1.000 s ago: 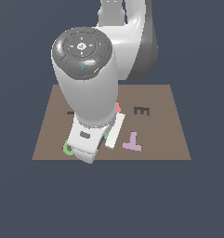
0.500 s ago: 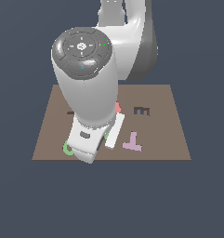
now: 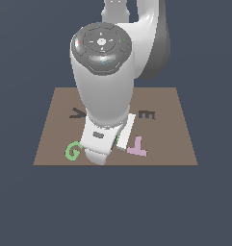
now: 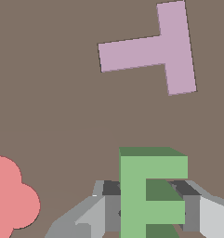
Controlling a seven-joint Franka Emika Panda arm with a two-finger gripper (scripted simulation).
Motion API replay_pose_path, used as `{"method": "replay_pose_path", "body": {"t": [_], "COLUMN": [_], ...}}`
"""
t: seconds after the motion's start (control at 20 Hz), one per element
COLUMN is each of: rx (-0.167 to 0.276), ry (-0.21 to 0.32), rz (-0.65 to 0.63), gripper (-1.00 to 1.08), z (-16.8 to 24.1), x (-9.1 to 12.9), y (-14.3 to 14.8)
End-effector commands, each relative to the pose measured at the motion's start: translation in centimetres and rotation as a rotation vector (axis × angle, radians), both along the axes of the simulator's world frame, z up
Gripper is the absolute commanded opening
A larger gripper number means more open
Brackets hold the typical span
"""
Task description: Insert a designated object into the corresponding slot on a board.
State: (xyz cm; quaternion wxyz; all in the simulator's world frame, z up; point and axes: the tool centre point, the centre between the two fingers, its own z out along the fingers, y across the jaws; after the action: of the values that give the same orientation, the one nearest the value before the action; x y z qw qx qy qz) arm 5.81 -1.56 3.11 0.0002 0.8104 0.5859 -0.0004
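The light-green E-shaped block point(image 4: 146, 195) sits between my gripper's point(image 4: 150, 207) two grey fingers point(image 4: 111, 204), which press on its spine and its arm tips. The gripper is shut on it, over the brown board point(image 4: 62, 116). In the exterior view the arm's white hand point(image 3: 104, 141) covers the block except for a green sliver point(image 3: 118, 140). The dark E-shaped slot point(image 3: 146, 115) lies on the board point(image 3: 175, 144), towards the exterior view's right and farther back than the hand.
A pink-purple T point(image 3: 137, 145) point(image 4: 155, 49) lies on the board just to the exterior view's right of the hand. A green G point(image 3: 72, 151) lies to its left, a dark V-shaped recess point(image 3: 78, 113) behind that. A salmon lobed piece point(image 4: 11, 200) lies beside the gripper.
The hand has shifted towards the exterior view's right. The green G, mostly covered before, now shows whole, and the small red patch beside the arm is now hidden.
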Motion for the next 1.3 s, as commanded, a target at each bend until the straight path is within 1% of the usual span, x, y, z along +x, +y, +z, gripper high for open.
{"method": "replay_pose_path", "body": {"t": [0.0, 0.2, 0.45, 0.7, 0.95, 1.25], "rx": [0.000, 0.000, 0.000, 0.000, -0.001, 0.000], "ry": [0.000, 0.000, 0.000, 0.000, 0.000, 0.001], "rz": [0.019, 0.060, 0.124, 0.171, 0.197, 0.201], "gripper": [-1.00, -1.00, -1.00, -1.00, -1.00, -1.00], "z": [0.1, 0.3, 0.6, 0.8, 0.9, 0.7], "x": [-0.6, -2.2, -4.7, -6.8, -8.0, -8.1], "y": [1.3, 4.0, 8.0, 10.9, 12.5, 12.7]}}
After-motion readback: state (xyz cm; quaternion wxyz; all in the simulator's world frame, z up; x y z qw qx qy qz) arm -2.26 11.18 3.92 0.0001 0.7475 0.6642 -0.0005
